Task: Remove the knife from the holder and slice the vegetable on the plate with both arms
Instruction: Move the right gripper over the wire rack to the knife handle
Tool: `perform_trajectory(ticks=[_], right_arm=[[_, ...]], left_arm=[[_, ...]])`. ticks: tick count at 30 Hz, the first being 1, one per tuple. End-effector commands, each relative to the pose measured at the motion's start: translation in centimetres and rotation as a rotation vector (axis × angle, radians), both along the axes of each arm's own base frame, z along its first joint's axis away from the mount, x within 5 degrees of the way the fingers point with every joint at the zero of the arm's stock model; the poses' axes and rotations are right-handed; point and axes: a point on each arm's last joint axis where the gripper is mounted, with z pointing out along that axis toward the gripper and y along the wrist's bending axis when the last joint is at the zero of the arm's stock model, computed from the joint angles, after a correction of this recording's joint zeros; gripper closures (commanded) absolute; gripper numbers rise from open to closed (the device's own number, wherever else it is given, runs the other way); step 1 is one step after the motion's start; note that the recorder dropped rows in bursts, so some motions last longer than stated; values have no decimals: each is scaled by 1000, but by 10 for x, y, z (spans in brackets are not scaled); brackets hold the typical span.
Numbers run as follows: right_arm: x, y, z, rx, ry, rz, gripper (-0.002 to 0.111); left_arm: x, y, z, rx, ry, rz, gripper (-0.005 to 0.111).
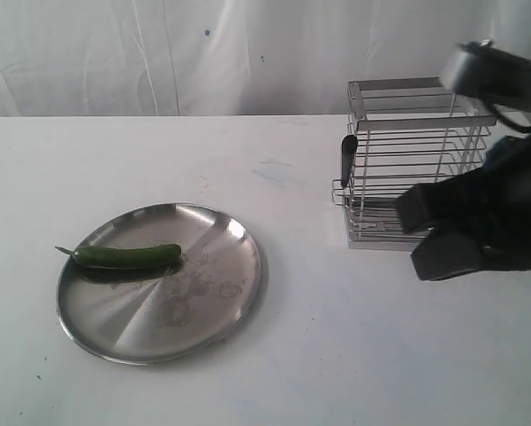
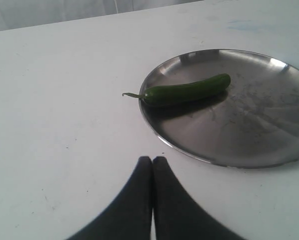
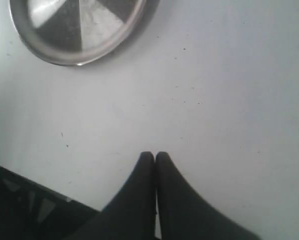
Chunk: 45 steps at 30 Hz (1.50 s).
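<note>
White table [image 2: 49, 125]; vegetable [image 2: 187, 91] lies ahead of left gripper [image 2: 152, 162].

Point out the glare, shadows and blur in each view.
Exterior view: right arm blurred, dark, in front of the wire holder; wedge-shaped sheen on the steel plate. Left wrist view: green chilli sharp, dark shadow beneath; left gripper soft. Right wrist view: right gripper equally soft.

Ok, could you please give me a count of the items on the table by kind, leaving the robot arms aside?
plate: 1
vegetable: 1
holder: 1
knife: 1
Total: 4
</note>
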Motion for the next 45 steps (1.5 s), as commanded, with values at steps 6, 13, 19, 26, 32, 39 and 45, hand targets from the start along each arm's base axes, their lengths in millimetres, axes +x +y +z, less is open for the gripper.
perform_trajectory(ticks=[6,13,19,26,32,39,45], right_arm=[[13,56,5,-217,-186,-114,108],[41,103,-3,-288,-152,-58,108],[56,102,20,-350,-289,-82,108],[57,96,26,-406,-280,-109,92],[67,101,18,-416,-289,-136,52],[99,94,13,-365,-276,-338,51],[120,105,-1,-313,-289,-363,51]], left_arm=[[0,0,-1,-3,1,-5,107],[0,0,-1,-3,1,-5,107],[0,0,-1,-3,1,-5,107],[0,0,-1,-3,1,-5,107],[0,0,-1,-3,1,-5,107],[0,0,-1,-3,1,-5,107],[0,0,-1,-3,1,-5,107]])
